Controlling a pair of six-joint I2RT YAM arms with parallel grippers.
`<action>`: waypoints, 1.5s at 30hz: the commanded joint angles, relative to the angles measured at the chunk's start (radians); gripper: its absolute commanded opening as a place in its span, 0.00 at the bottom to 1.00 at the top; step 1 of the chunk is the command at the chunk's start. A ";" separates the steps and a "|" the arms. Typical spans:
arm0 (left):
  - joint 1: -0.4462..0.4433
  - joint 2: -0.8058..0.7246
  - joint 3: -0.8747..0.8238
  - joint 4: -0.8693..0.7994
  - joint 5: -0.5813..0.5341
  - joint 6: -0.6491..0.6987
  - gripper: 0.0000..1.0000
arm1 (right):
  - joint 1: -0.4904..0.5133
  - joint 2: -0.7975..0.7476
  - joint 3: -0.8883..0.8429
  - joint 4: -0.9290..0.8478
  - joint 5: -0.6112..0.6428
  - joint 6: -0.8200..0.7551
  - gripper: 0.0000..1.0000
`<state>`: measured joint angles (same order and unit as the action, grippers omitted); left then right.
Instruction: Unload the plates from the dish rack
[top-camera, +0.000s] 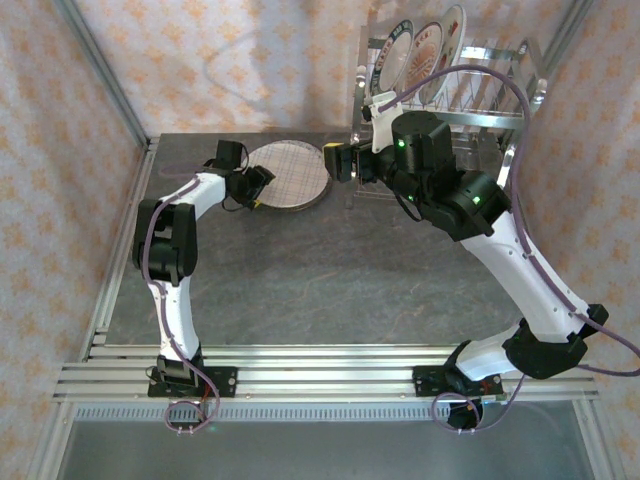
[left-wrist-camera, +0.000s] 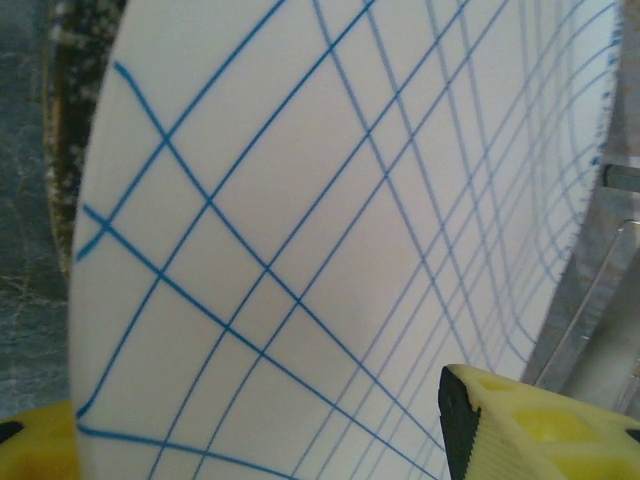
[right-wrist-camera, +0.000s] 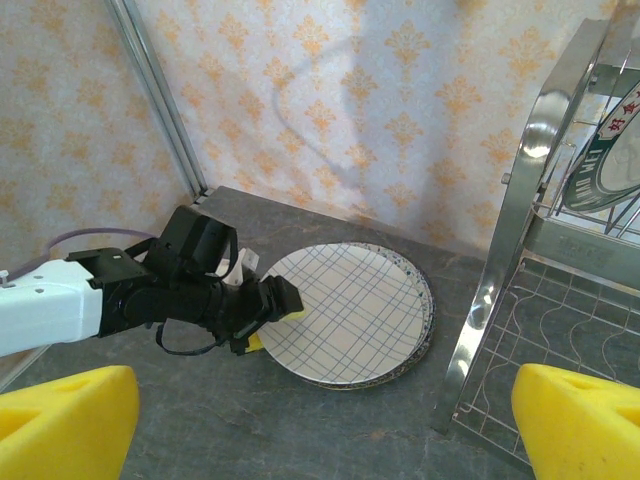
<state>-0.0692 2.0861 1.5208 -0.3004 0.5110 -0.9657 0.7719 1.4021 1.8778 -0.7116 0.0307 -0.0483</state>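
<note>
Blue-checked white china, the plate (right-wrist-camera: 350, 310) lies flat on a speckled plate (left-wrist-camera: 70, 60). Its rim sits between the left gripper's (right-wrist-camera: 270, 305) fingers (left-wrist-camera: 540, 425), which stand apart astride it rather than pinching. The step looks like letting go: spread wider, then back straight out and level, so neither finger lifts or drags the rim. The right gripper (top-camera: 338, 160) hangs wide and empty, with the dish rack (right-wrist-camera: 495, 280) just to its right and more plates (right-wrist-camera: 605, 150) standing in it. One bears red characters and banded lettering, unreadable here.
</note>
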 joint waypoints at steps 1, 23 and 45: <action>0.010 0.018 0.037 -0.062 -0.031 0.028 0.65 | 0.003 -0.016 0.018 -0.015 0.021 0.013 0.95; 0.009 0.053 0.124 -0.207 -0.078 0.048 0.67 | 0.003 -0.023 0.011 -0.017 0.023 0.019 0.96; 0.009 0.031 0.167 -0.266 -0.112 0.067 0.68 | 0.002 -0.006 0.040 -0.044 0.082 0.027 0.96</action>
<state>-0.0692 2.1277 1.6543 -0.5270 0.4355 -0.9142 0.7719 1.4017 1.8790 -0.7238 0.0498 -0.0372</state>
